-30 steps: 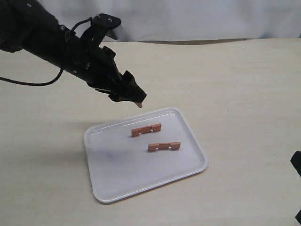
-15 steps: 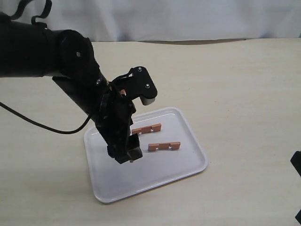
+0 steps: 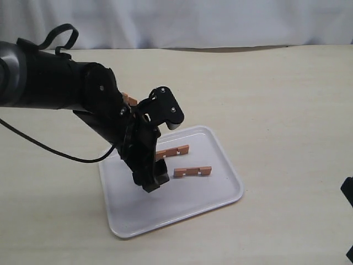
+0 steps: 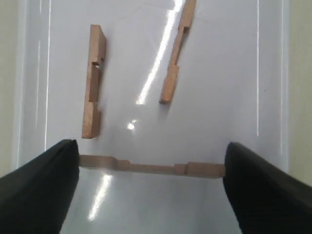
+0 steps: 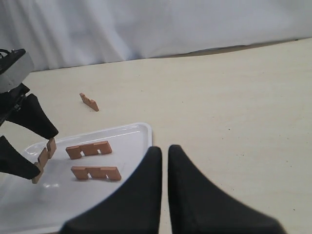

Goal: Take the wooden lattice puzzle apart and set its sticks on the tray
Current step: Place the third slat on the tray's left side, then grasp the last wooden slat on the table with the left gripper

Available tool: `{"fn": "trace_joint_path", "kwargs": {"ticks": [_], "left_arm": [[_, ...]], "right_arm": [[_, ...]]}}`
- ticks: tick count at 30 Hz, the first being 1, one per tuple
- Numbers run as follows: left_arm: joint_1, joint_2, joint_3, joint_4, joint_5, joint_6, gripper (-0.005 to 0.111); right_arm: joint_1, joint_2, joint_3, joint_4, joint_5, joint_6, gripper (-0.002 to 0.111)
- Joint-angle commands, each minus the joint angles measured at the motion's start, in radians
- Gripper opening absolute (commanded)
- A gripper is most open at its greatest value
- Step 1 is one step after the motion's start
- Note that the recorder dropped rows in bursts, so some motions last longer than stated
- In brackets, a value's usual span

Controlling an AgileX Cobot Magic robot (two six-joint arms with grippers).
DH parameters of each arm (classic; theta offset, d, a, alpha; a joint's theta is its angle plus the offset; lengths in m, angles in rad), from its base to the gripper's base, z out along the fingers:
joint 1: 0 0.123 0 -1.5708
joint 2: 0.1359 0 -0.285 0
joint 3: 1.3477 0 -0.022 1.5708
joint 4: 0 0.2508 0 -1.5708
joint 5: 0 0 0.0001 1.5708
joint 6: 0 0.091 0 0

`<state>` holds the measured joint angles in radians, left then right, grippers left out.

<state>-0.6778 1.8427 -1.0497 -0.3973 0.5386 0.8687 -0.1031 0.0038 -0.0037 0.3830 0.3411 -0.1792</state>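
A pale beige table (image 3: 287,110) fills the scene under soft even light, and behind its far edge hangs a white cloth (image 3: 220,22).

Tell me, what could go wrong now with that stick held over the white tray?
The left gripper pinches the held stick only by its two ends, so it might twist or slip out early. Dropped here, it could land across the first stick or the second stick on the tray. A fourth stick lies on the table and could get missed.
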Motion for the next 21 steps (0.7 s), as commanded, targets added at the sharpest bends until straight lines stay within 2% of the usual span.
{"fn": "trace_joint_path", "kwargs": {"ticks": [1,3,10,13,15,21], "left_arm": [[-0.007,0.000,0.003,-0.005,-0.078,-0.005,0.089],[-0.007,0.000,0.003,-0.007,-0.159,-0.007,0.095],[-0.007,-0.050,-0.020,-0.007,-0.179,-0.007,0.095],[-0.007,-0.094,-0.046,-0.007,-0.240,-0.026,0.094],[-0.007,-0.117,-0.052,-0.007,-0.307,-0.095,0.094],[0.078,-0.095,-0.050,-0.007,-0.444,-0.240,0.094]], "right_arm": [[0.000,-0.004,0.004,-0.007,0.001,-0.007,0.004],[0.000,-0.004,0.004,-0.007,0.001,-0.007,0.004],[0.000,-0.004,0.004,-0.007,0.001,-0.007,0.004],[0.000,-0.004,0.004,-0.007,0.001,-0.007,0.004],[0.000,-0.004,0.004,-0.007,0.001,-0.007,0.004],[0.000,-0.004,0.004,-0.007,0.001,-0.007,0.004]]}}
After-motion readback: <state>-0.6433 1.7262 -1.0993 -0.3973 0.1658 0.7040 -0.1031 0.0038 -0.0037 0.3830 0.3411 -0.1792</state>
